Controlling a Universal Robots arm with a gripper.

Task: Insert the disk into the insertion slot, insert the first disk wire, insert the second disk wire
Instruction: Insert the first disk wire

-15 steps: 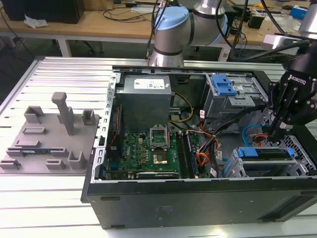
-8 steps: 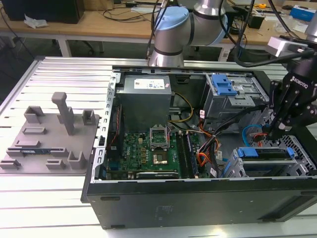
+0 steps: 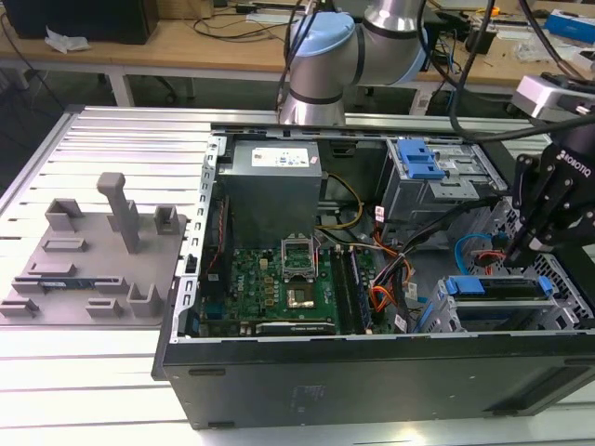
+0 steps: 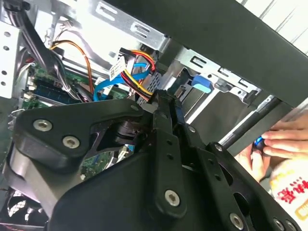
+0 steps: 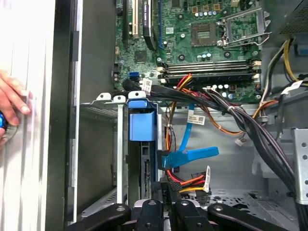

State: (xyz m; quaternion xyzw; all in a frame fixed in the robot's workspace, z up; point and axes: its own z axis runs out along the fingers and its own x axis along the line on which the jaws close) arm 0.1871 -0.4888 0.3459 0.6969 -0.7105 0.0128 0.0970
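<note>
Case: the black computer case (image 3: 372, 381) lies open on its side, and my gripper (image 5: 167, 204) is down inside one corner of it.
Slot: the grey perforated slot (image 5: 98, 111) sits just beside the fingertips.
Disk: the disk (image 5: 142, 126) is already seated in that slot, edge-on to me. Its blue handle bar is at the mouth, just ahead of the gripper and to one side.
Grip: the fingers are drawn nearly together, pinching what I take to be the black plug of the power wire (image 5: 190, 182). Its red, yellow and orange strands trail off from there.
Blue wire: the flat blue wire (image 5: 190, 155) hangs just beyond the fingertips, untouched.
Handling: I judge the plug light, stiff and small, with wires springy enough to tug it askew. The hold belongs on the plug's body, never the strands. The disk looks dense and shock-shy, and its handle bar is the place to take it.
Writing: small white tags (image 5: 196, 119) on the wires carry print too fine for me to read.
</note>
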